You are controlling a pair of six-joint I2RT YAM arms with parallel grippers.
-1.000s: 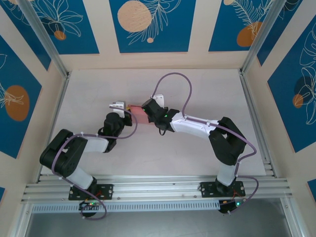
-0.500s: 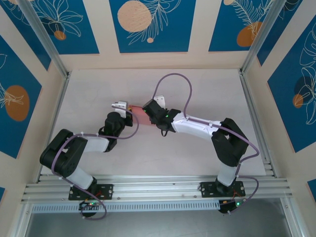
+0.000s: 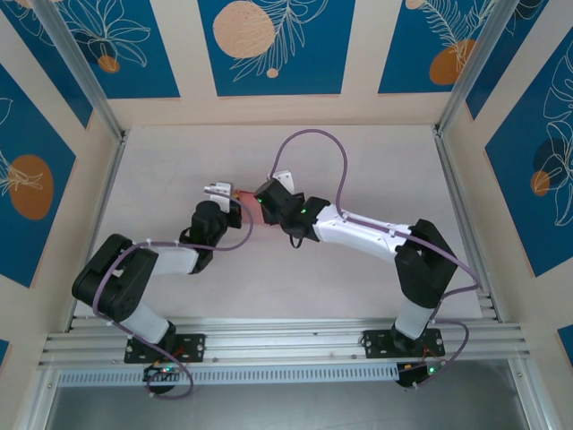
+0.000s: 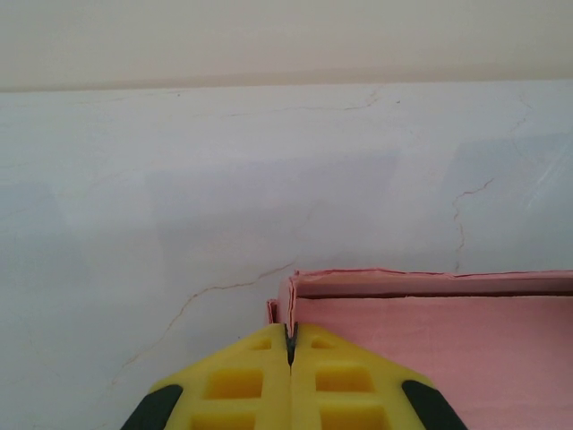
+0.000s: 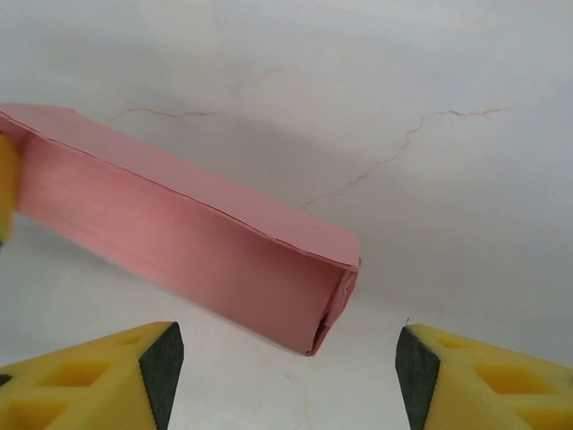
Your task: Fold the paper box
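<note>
The paper box is a long salmon-pink folded box held above the white table, its end flap tucked in. My right gripper is open; its yellow fingertips stand wide on either side of the box's near end without touching it. My left gripper is shut on a thin card wall at the corner of the paper box. In the top view the paper box shows as a small pink patch between the left gripper and the right gripper.
The table is white with fine cracks and ringed by blue-patterned walls. Metal rails run along the near edge by the arm bases. A purple cable loops above the right arm.
The right gripper has opened and let go of the box. The right arm's elbow has swung slightly right. The left gripper keeps its grip.
</note>
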